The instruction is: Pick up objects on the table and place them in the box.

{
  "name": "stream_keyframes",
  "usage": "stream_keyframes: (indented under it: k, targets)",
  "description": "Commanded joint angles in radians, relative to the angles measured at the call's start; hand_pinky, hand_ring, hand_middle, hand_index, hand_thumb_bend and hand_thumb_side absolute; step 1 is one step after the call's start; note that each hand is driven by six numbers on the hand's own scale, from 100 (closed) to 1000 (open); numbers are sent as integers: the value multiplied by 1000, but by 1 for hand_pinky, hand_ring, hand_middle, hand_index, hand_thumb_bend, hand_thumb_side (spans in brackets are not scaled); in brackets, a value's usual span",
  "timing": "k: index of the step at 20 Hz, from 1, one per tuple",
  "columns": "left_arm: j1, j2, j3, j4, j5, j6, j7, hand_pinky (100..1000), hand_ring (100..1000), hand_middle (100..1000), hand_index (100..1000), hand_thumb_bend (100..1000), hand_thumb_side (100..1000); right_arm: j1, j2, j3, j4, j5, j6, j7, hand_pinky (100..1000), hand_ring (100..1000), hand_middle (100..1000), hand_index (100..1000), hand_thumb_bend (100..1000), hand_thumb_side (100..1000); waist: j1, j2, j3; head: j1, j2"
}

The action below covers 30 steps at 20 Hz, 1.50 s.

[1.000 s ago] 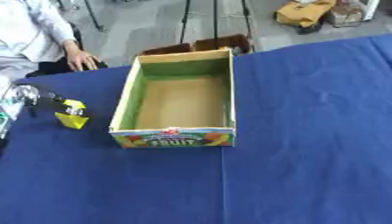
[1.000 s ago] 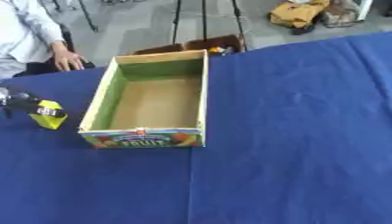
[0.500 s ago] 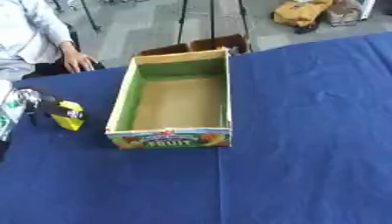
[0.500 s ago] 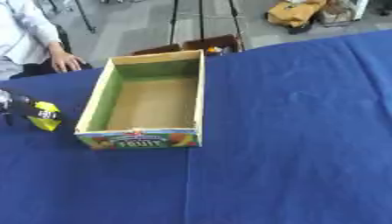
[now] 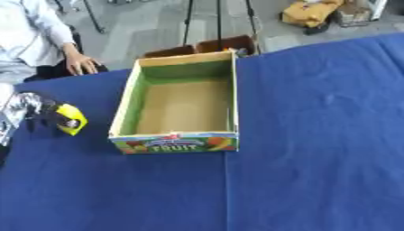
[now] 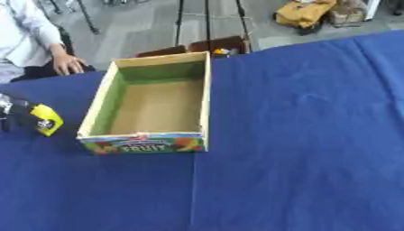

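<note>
Where cloth lies smooth, rectangular cardboard box (image 5: 180,104)

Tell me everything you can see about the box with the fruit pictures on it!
The box is an open cardboard tray with no lid. Its inside walls are green, its floor plain brown, and nothing lies in it. The front wall shows colourful fruit pictures and the word FRUIT. It sits flat on the blue tablecloth, slightly askew. The robot's left hand, holding a yellow thing, is to its left and not touching it.
</note>
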Motion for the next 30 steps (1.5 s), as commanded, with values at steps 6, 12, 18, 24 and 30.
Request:
stream_keyframes:
  k: [6,12,18,24,30]
  targets:
    - [-11,30,16,-7,5,32,13,571,742,683,881,139,684,-3,-16,-17,-11,-8,1,-8,604,565,579,658,100,667,7,-14,-4,4,-19]
    - [-11,30,17,-9,9,43,77,486,677,612,739,100,631,-3,-15,-19,-10,-7,4,-10,604,565,579,657,100,661,7,-12,-3,5,-19]
    - [-12,32,20,-5,27,53,147,442,645,590,710,100,585,-2,-13,-20,-9,-8,5,-13,603,565,578,656,100,661,5,-16,-2,4,-18]
    - [-16,36,18,-22,47,51,188,413,623,572,687,100,608,2,-8,-22,-9,-10,8,-16,603,566,579,655,100,655,3,-28,3,-1,-10]
    - [-22,47,-3,-103,113,6,172,394,612,563,683,100,624,9,3,-19,-14,-10,13,-15,602,567,582,655,100,649,0,-63,15,-18,13]
